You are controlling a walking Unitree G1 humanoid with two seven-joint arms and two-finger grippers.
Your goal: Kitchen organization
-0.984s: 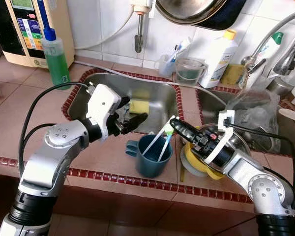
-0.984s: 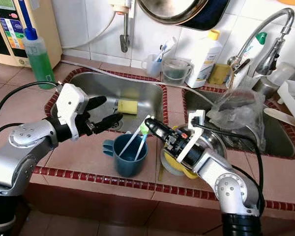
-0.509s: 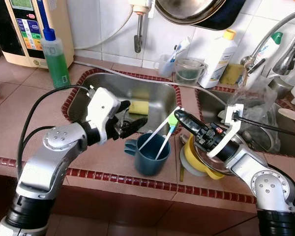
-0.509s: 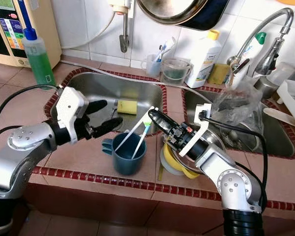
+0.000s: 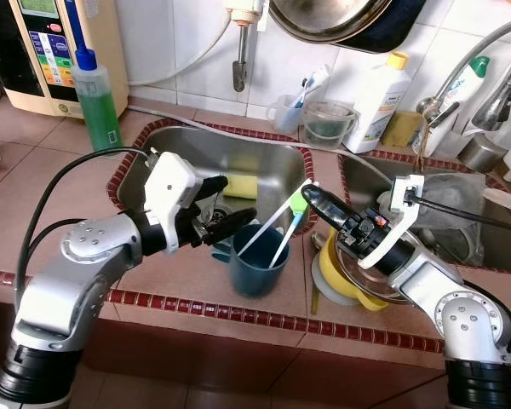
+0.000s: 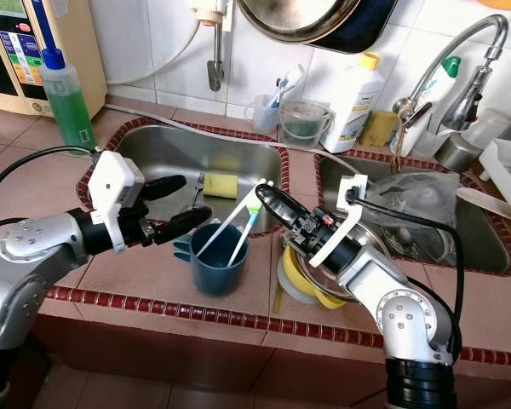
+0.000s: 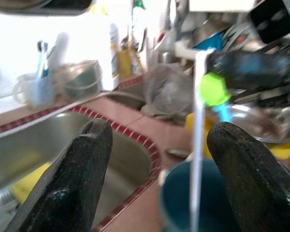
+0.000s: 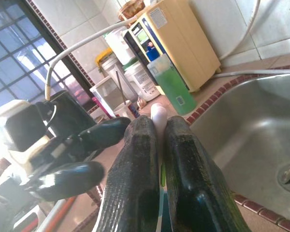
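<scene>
The blue cup [image 5: 259, 267] stands on the tiled table [image 5: 43, 213], close to the front edge and just at 6 o'clock of the left sink [image 5: 264, 175]. Two toothbrushes lean in it. The right hand [image 5: 309, 198] is clamped on the white toothbrush [image 5: 272, 223] near its top, at 2 o'clock of the cup. The left hand [image 5: 227, 204] is spread open at the cup's 10 o'clock, apart from it. A yellow bowl [image 5: 345, 277] crowds the cup's 3 o'clock side. The right wrist view shows the green bottle [image 8: 171, 83] beyond the closed fingers [image 8: 135, 174]; the left wrist view shows a green brush head [image 7: 213, 89].
</scene>
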